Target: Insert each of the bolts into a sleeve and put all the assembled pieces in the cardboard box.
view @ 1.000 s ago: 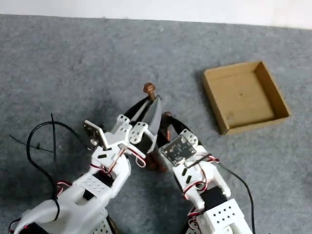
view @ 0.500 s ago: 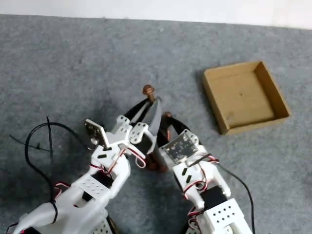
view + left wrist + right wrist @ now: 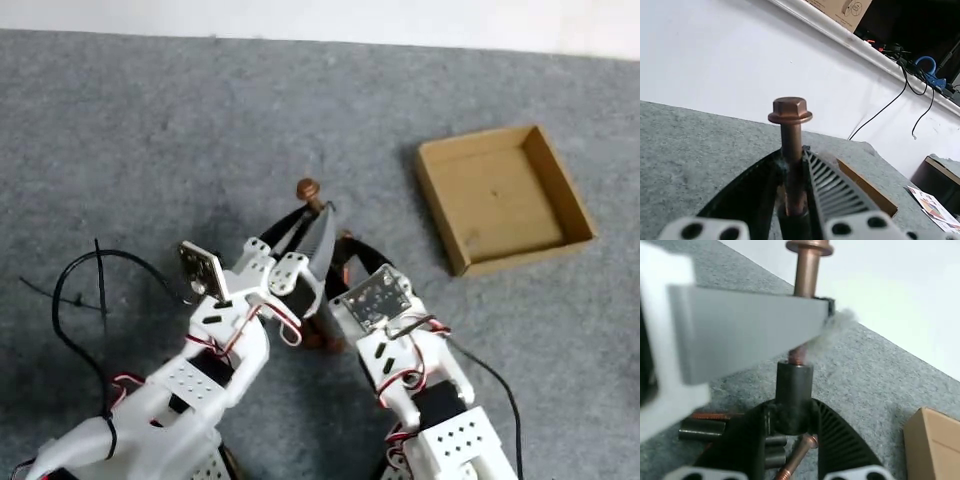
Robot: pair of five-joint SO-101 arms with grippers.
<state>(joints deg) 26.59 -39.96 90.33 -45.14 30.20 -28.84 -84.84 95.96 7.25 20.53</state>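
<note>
Your left gripper (image 3: 792, 161) clamps the bolt (image 3: 791, 142) head-up, well left of the cardboard box (image 3: 500, 200). Its tip meets the mouth of the sleeve (image 3: 795, 390), which your right gripper (image 3: 792, 416) grips. Spare sleeves (image 3: 700, 432) lie on grey carpet (image 3: 150, 130). A white wall (image 3: 715, 50) stands behind, with 1 printed carton (image 3: 840, 7) on its ledge.

Setting: robotics lab or workshop. Grey felt-covered table (image 3: 150, 130), bare white wall (image 3: 710, 55), loose black cables (image 3: 874, 114), cluttered equipment ledge (image 3: 865, 47) behind.
</note>
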